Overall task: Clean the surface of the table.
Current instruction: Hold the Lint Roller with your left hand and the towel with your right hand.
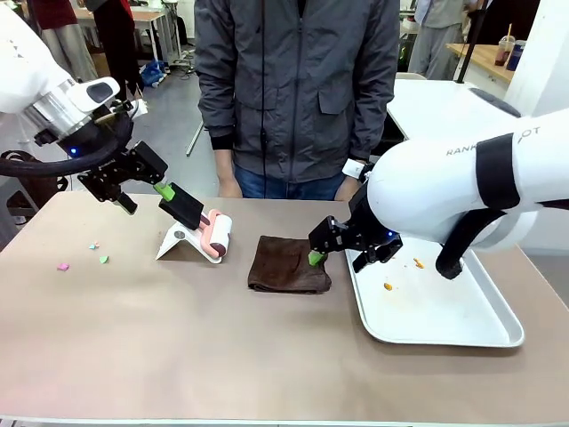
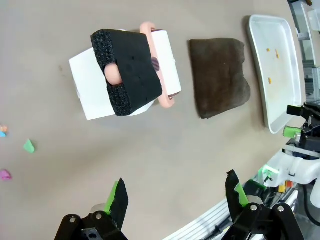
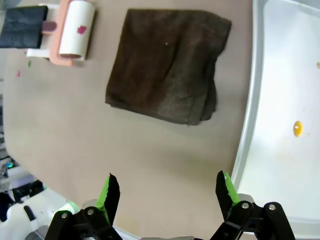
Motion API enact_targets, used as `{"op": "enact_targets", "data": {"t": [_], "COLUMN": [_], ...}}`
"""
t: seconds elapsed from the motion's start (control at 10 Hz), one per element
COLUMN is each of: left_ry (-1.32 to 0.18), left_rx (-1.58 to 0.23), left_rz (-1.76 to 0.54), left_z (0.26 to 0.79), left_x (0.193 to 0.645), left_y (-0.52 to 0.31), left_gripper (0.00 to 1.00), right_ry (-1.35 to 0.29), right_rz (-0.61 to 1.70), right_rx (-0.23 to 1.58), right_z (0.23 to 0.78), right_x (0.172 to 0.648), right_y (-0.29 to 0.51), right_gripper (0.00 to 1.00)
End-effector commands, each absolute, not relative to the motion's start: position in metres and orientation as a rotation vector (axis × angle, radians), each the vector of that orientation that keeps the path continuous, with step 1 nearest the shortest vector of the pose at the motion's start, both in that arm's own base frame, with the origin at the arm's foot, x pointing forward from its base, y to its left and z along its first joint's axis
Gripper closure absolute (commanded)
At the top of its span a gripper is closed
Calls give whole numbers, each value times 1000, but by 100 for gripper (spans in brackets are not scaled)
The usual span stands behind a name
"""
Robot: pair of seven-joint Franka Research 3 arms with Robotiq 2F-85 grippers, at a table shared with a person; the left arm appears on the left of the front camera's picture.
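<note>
1. Bare worktop [image 1: 222, 356] runs along the near edge: a smooth, matte brownish-taupe top with a thin pale rim, spanning the front view from left to right.
2. Print reads "RANK" and "OT" on the white casing of the right arm [image 1: 498, 169], whose bulk hides the far right corner of the worktop.
3. Right gripper [image 1: 340, 258] hangs low between the cloth [image 1: 289, 264] and the tray [image 1: 444, 316], its fingers released and the green pads apart with nothing between them.
4. The cloth is dark brown and folded, and lies flat toward the middle of the far edge.
5. The shallow white tray sits toward the right edge and carries a few orange crumbs [image 1: 388, 286].
6. Left gripper [image 1: 145, 197] hovers above the far left part, fingers spread wide and grasping nothing.
7. Just beside it, a lint roller [image 1: 216, 236] with a pink frame, white roll and black foam handle [image 1: 185, 209] leans on a white stand [image 1: 176, 240], left of the cloth.
8. Pink, green and teal paper scraps [image 1: 103, 259] lie near the left edge.
9. A person in a grey jacket [image 1: 298, 89] stands at the far edge.
</note>
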State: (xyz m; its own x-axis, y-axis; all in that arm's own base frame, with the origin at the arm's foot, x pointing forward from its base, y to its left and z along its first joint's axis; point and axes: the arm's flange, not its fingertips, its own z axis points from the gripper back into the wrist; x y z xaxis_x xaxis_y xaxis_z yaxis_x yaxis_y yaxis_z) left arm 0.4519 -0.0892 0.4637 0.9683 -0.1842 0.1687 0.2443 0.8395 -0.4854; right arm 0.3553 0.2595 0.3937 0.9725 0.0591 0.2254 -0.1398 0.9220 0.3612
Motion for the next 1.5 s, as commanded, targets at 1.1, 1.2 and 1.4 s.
{"op": "enact_targets", "data": {"t": [1.1,1.2,1.4], "left_ry": [7,8,-1], "left_rx": [-580,-574,-615], "left_rz": [-41,-45,-61], "left_z": [419,414,405], "left_x": [557,561,565], "left_y": [-81,-80,-77], "left_gripper": [0,0,0], "right_ry": [-132,-122,-107], "right_rz": [21,14,-7], "right_rx": [179,180,136], "right_z": [327,324,320], "right_x": [464,468,472], "right_y": [339,340,345], "right_gripper": [0,0,0]}}
